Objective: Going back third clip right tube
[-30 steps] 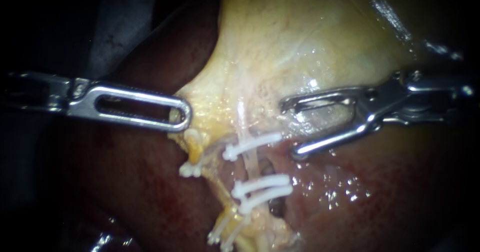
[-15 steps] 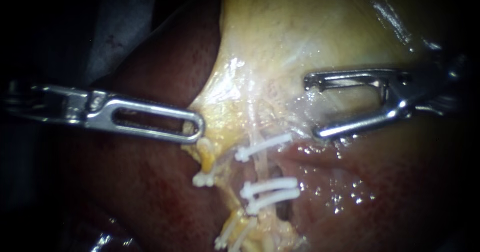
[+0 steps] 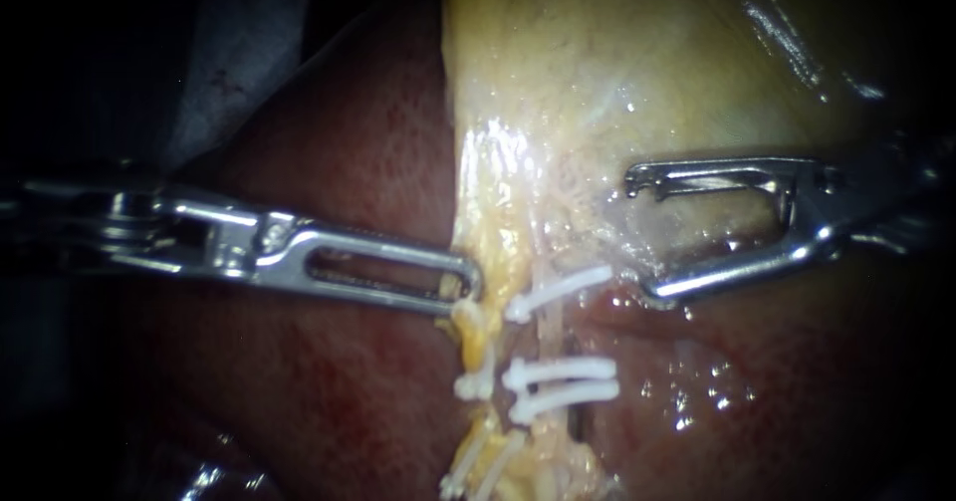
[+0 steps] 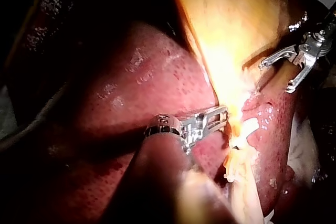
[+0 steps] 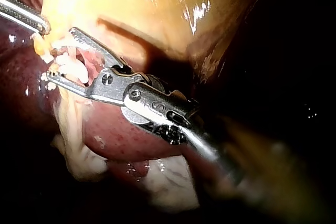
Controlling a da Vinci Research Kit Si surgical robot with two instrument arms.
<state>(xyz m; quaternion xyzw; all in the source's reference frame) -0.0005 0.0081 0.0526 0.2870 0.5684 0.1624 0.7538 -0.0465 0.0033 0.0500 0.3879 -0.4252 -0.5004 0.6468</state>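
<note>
Jaws of right instrument agape, holding nothing. Just ahead of them runs the right tube; its nearest clip lies almost touching the lower jaw's tip. Jaws of left instrument clamped on yellow tissue.

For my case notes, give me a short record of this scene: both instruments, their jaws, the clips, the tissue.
Left instrument: jaws shut on yellow tissue
Right instrument: jaws open, empty, next to top clip
Right tube: three white clips across it
Liver: under both instruments
Gallbladder: beyond the clips
</note>
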